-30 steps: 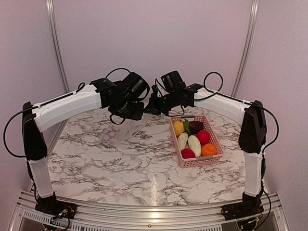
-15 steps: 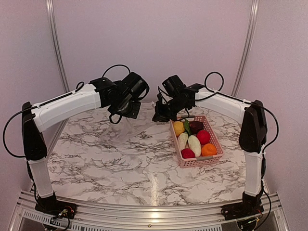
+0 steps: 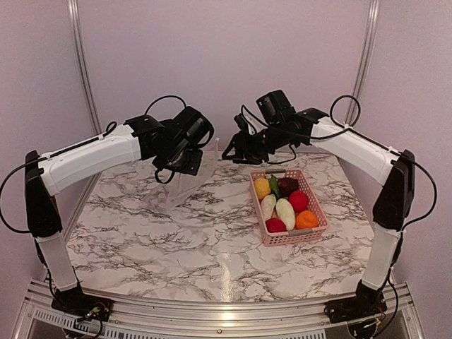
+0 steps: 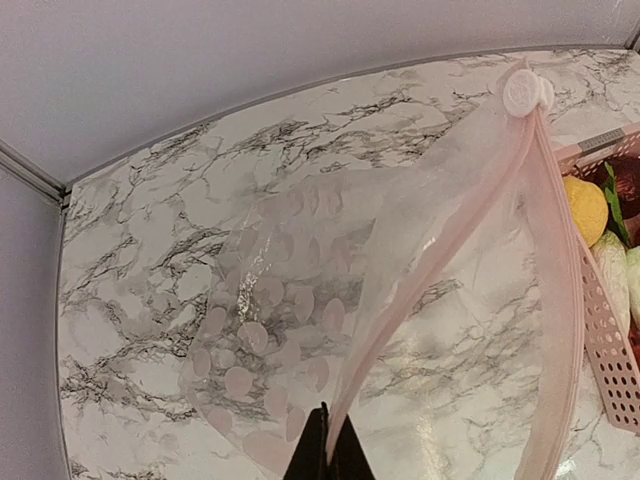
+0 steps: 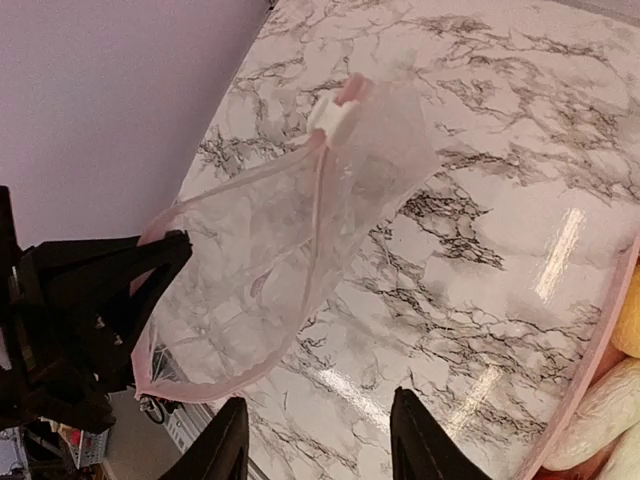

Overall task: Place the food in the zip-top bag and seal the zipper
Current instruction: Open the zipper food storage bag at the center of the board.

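**Bag held by one lip, mouth to be spread before loading**

The clear, thin, crinkly zip-top bag (image 4: 290, 300), printed with pale spots, hangs in the air over the far left part of the table, well apart from the food. Its pink press-seal zipper (image 4: 440, 230) is parted, and the small white slider (image 4: 525, 92) sits at the far end of the mouth. One lip of the zipper is pinched between the pressed-together fingers of the left gripper (image 4: 328, 445). The other lip sags free.

The right gripper (image 5: 320, 450) is held off the bag with its fingers spread and nothing between them. The step in hand is judged to be the opening of the mouth. The free lip is best taken near its middle, clear of the slider, and drawn away gently so that the thin film is neither torn nor pulled from the left pinch.

The small toy fruits and vegetables (image 3: 286, 205) lie in the pink plastic lattice basket (image 3: 321, 212) on the white marbled table (image 3: 176, 240). The basket's near wall may be caught by the hanging bag if it is swung across.
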Motion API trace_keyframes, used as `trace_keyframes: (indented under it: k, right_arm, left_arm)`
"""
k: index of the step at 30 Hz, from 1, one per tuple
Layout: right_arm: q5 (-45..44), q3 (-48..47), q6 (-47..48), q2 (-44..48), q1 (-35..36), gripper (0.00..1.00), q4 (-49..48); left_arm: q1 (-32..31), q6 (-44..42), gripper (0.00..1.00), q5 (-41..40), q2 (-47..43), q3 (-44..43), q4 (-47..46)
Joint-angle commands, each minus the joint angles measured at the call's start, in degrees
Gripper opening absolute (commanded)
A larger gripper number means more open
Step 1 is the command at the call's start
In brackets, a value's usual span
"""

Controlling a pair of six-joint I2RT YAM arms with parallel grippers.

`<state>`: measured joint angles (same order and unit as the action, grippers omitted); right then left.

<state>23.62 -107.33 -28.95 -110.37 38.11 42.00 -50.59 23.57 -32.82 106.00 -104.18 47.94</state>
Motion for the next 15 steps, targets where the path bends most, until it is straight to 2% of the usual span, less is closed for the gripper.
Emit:
trace_keyframes:
  k: [1,8,15]
  right_arm:
    - [5.15,0.27,5.23,6.59,-3.04,0.46,-0.86]
    - [-2.02,13.98,7.78,12.11,-11.26,0.45,1.31]
    - [-10.75,18.17,10.32,13.00,-15.66,0.41,5.90]
  left_arm:
    - [0.11,0.42,0.00,0.29,-3.76,2.23,-0.95]
    - [0.13,0.78,0.00,4.66,-7.16,6.82,-3.37]
    - [0.14,0.52,0.00,11.54,-10.42,13.22,-9.42]
